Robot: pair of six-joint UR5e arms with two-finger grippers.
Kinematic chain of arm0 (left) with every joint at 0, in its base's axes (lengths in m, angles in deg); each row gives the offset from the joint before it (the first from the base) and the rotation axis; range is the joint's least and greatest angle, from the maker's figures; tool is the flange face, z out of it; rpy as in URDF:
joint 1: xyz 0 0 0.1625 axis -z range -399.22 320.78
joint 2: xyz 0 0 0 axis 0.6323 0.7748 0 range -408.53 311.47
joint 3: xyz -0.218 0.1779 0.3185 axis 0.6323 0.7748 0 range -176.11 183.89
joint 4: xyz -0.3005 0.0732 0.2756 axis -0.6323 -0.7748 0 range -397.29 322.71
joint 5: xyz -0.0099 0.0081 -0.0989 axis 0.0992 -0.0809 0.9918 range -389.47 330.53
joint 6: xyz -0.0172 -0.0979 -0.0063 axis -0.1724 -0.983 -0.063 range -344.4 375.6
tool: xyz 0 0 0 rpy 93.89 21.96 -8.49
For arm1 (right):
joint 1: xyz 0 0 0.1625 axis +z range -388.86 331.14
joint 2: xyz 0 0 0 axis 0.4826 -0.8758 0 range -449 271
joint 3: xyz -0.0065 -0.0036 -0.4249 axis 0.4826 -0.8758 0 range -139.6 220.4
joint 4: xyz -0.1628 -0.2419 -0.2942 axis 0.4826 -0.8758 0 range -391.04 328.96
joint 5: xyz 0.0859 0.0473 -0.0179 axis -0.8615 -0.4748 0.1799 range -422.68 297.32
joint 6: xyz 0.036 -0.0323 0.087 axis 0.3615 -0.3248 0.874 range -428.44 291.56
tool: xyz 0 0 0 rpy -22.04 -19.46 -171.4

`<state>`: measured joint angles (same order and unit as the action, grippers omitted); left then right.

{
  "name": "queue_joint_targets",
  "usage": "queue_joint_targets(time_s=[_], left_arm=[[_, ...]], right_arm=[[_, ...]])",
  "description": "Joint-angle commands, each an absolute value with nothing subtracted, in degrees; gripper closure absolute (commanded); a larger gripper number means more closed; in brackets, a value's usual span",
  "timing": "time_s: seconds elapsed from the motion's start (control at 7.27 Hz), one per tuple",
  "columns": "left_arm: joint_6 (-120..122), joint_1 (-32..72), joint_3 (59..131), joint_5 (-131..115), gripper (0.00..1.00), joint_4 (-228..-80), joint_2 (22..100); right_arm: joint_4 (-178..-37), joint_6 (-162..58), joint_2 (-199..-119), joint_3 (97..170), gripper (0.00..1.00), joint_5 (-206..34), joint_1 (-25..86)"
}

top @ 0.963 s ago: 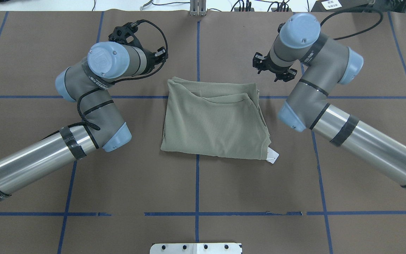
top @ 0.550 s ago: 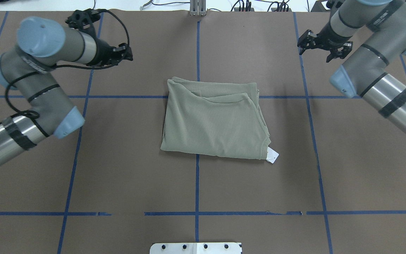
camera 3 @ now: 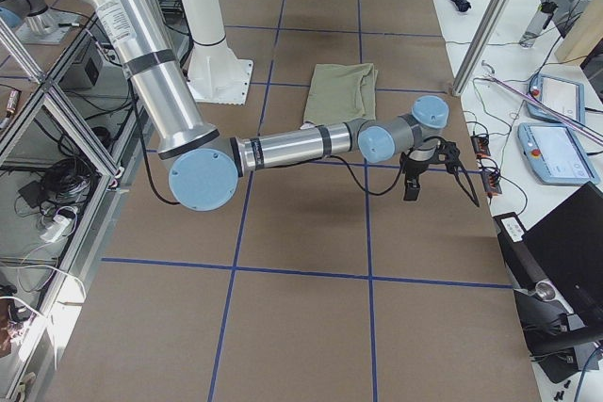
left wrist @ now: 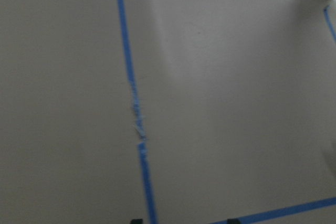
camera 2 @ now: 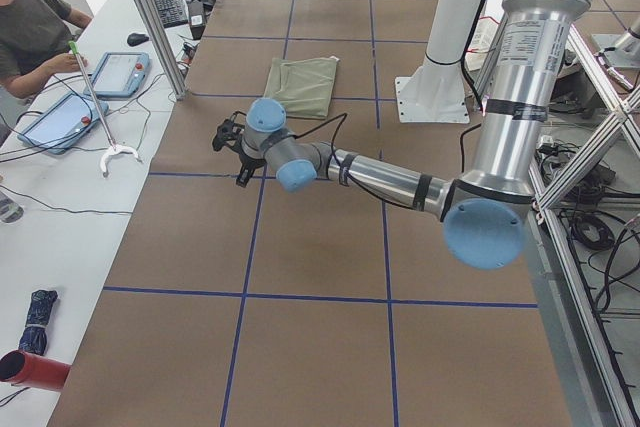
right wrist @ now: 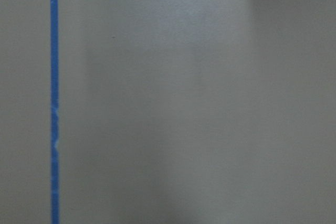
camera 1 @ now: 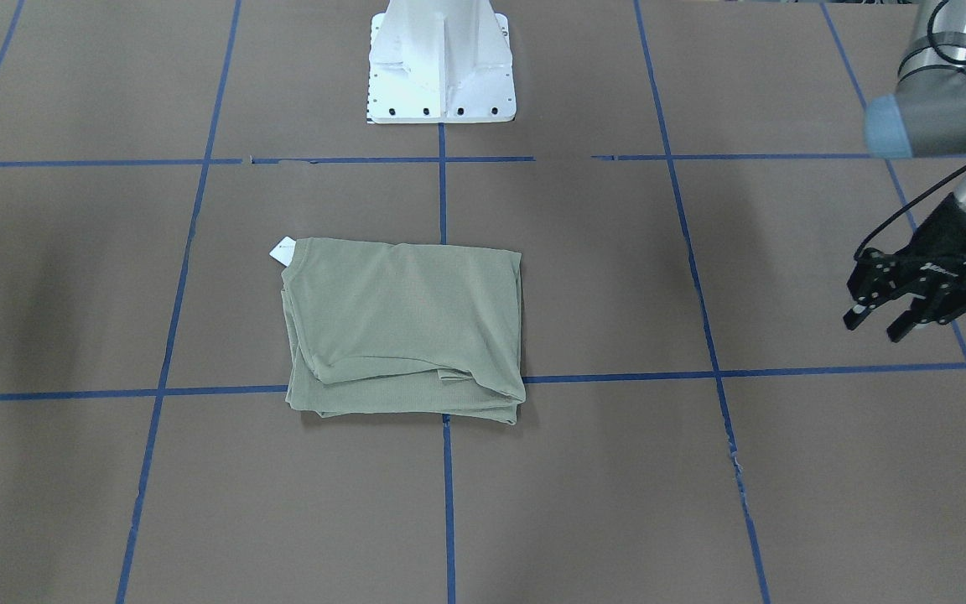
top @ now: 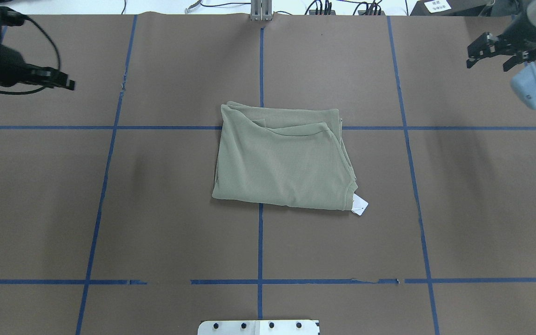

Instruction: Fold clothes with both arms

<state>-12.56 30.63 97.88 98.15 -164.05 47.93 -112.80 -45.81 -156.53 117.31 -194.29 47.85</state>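
1. Shirt [top: 284,158] lies folded flat at bench [top: 156,209] centre, tag [top: 360,204] at its robot-side right corner.
2. Left hand [camera 1: 872,327] open, empty, well left of shirt.
3. Right hand [top: 487,65] open, empty, at far-right corner, well apart from shirt.

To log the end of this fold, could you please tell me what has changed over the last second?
The left hand swung out toward the far left of the table, the right hand toward its far right, both away from the shirt. Both hands stayed open and empty. The shirt stayed folded in the middle, its white hang tag at the same corner.
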Motion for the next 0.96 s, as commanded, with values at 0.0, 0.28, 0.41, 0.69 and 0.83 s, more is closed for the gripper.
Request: queue_joint_targets(time_s=[0.0,0.28,0.41,0.69,0.83], left_arm=[[6.0,42.2,98.7,104.1,0.24,-152.8,42.2],[14.4,49.4,99.4,104.0,0.16,-144.5,42.3],[14.5,49.4,99.3,103.7,0.0,-144.3,42.1],[14.5,50.1,100.0,103.9,0.0,-144.0,39.9],[14.4,50.2,102.3,103.9,0.0,-144.0,37.6]], right_arm=[[-117.0,-60.7,-162.4,118.9,0.0,-195.8,53.0],[-119.9,-60.8,-165.6,122.6,0.0,-197.6,53.6],[-123.2,-60.8,-166.1,124.8,0.0,-197.9,53.6],[-123.9,-60.8,-168.4,127.9,0.0,-197.7,53.6],[-123.9,-60.7,-168.4,127.9,0.0,-197.2,53.6]])
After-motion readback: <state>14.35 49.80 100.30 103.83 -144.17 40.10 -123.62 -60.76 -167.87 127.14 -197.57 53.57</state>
